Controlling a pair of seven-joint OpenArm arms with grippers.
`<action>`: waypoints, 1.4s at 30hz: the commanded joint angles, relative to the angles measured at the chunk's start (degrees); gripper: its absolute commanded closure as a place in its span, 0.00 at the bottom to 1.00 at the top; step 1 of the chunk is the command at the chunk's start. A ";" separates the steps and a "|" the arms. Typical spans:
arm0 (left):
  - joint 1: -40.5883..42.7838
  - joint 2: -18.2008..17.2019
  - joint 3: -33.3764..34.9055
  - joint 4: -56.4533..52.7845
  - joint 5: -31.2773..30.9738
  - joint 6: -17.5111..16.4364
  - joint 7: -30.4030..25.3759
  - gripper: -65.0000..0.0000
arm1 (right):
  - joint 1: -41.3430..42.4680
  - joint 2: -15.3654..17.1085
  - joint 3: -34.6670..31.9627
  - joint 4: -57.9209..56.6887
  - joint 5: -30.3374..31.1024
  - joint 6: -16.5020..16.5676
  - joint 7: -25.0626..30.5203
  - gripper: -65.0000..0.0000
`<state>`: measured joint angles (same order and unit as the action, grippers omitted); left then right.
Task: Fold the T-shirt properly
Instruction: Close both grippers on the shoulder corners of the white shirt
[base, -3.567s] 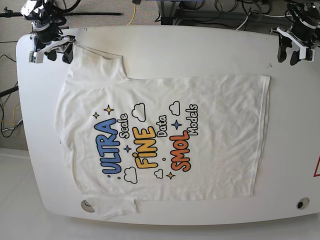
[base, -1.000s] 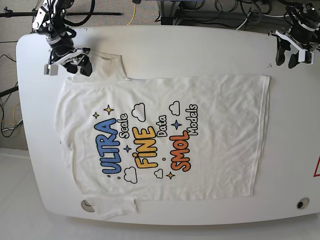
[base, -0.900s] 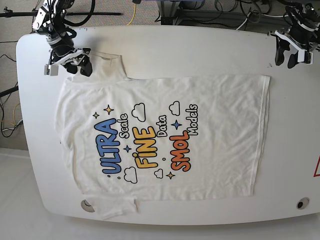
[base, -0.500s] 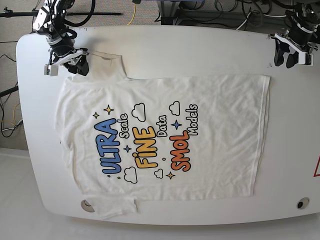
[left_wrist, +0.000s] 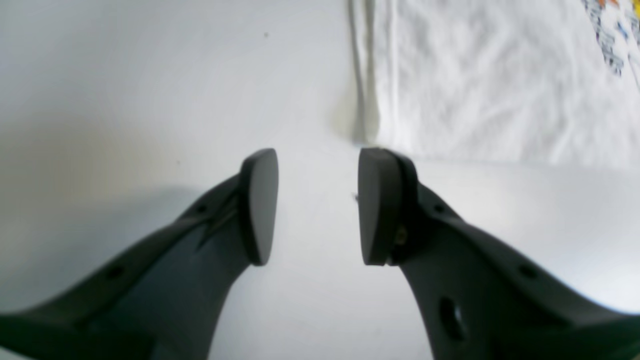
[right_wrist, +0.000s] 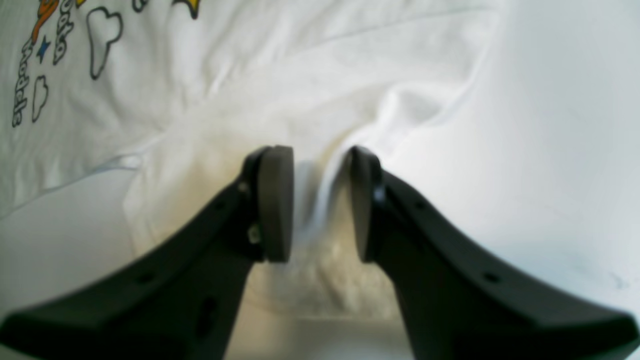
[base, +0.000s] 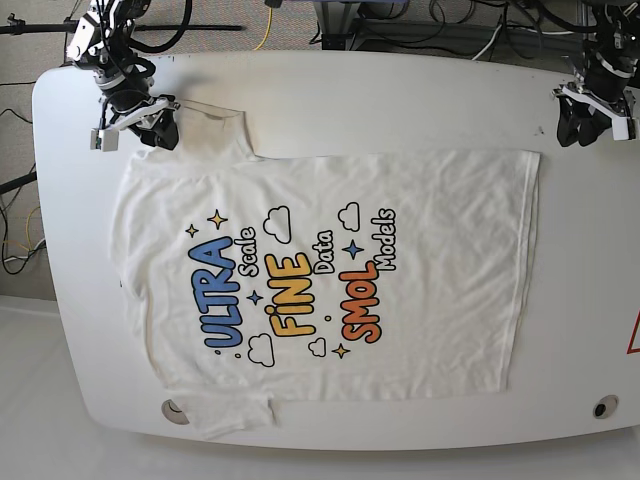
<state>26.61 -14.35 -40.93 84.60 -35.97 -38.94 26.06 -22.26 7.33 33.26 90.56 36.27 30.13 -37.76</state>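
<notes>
The white T-shirt lies flat, print up, on the table, collar toward the view's left. My right gripper sits on the far sleeve at the top left. In the right wrist view its jaws stand narrowed around a raised fold of the T-shirt, and the cloth bunches between the pads. My left gripper hovers at the far right, just off the hem's far corner. In the left wrist view it is open over bare table, with the T-shirt corner just beyond the right fingertip.
The white table has round holes near its front corners. The near sleeve hangs at the front edge. Cables and stands lie beyond the far edge. A red sticker marks the right edge.
My right gripper came from the table corner onto the far sleeve, and its jaws narrowed, bunching cloth between them. The left gripper shifted slightly and turned near the hem corner.
</notes>
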 joint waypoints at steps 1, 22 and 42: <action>-2.65 -0.48 -0.38 -2.08 -2.44 -0.04 1.33 0.63 | -0.17 0.59 -0.05 0.26 -0.68 -0.09 -1.05 0.63; -4.22 0.35 0.08 -4.64 -5.90 -0.59 9.86 0.62 | -0.73 0.39 -0.47 0.14 -1.26 -0.14 -3.61 0.77; -4.83 1.02 1.77 -5.29 -6.33 -1.06 11.57 0.62 | -0.48 0.37 -0.73 -0.16 -0.92 0.12 -2.65 1.00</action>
<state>21.85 -12.91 -39.57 78.94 -42.57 -39.66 37.21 -22.39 7.31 32.53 90.19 36.25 30.26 -39.05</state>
